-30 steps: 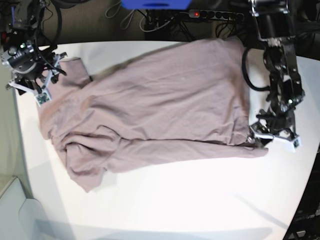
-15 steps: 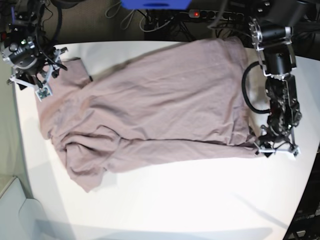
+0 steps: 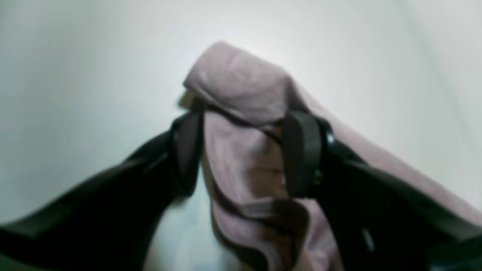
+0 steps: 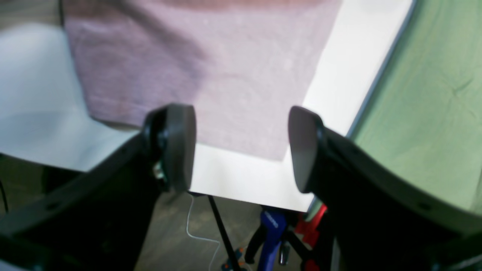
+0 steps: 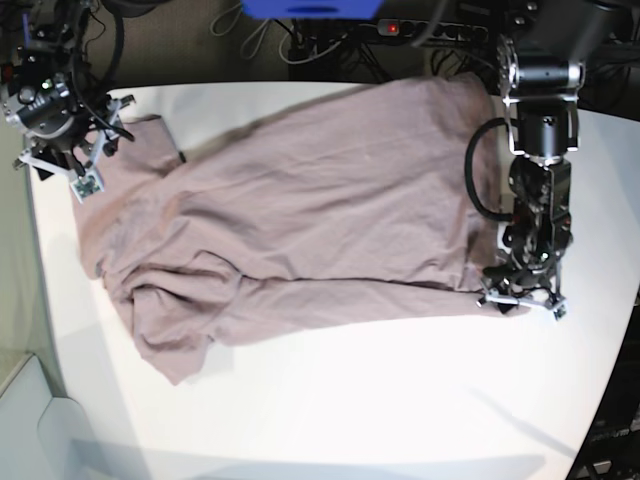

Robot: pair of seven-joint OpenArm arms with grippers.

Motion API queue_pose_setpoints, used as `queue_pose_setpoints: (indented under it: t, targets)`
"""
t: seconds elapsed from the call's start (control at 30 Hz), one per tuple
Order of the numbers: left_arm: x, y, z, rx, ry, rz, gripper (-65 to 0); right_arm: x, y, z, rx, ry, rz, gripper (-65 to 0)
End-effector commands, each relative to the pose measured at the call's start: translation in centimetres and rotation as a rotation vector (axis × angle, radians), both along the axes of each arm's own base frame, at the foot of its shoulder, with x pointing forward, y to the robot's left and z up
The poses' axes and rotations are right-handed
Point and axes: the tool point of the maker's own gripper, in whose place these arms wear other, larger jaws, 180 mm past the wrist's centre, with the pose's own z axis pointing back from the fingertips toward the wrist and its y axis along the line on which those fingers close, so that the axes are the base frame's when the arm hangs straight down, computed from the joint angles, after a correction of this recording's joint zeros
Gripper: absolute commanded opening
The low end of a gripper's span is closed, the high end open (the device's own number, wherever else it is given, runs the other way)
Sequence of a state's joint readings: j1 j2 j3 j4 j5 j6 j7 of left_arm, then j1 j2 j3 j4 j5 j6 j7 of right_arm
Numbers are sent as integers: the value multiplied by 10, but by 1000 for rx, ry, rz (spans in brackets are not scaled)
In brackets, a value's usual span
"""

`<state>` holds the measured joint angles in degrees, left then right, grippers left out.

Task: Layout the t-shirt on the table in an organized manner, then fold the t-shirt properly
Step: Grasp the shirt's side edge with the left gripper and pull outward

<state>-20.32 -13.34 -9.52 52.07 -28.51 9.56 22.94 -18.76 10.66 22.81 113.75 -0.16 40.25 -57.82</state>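
You're still in layout: the t-shirt [image 5: 300, 220] is lying spread across the table [image 5: 380, 400] but bunched and wrinkled at its lower-left end, and no fold has been made yet. Your left gripper [image 3: 244, 154] is part open around a bunched corner of the hem. Your right gripper [image 4: 241, 146] is hanging spread and empty over the sleeve edge. Versus the earlier frame, the left gripper has been coming down onto that corner; the right has barely shifted.

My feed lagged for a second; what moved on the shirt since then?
The left end effector came down onto the t-shirt corner and is now part open around it. The right end effector shifted slightly sideways, open. The shirt's spread looks unchanged.
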Motion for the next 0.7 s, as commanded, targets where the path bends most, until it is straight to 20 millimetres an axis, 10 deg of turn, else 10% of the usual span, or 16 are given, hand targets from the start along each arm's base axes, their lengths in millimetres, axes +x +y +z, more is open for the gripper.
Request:
queue_pose_setpoints:
  t: [0.0, 0.47, 0.67]
  targets:
    - [23, 5, 30, 31, -85, -4, -317, 6, -3, 9, -13, -31, 7, -260]
    - [77, 6, 44, 96, -151, 43, -317, 1, -4, 7, -17, -18, 7, -260]
    - [109, 4, 90, 183, -235, -3, -317, 4, -9, 10, -33, -22, 13, -260]
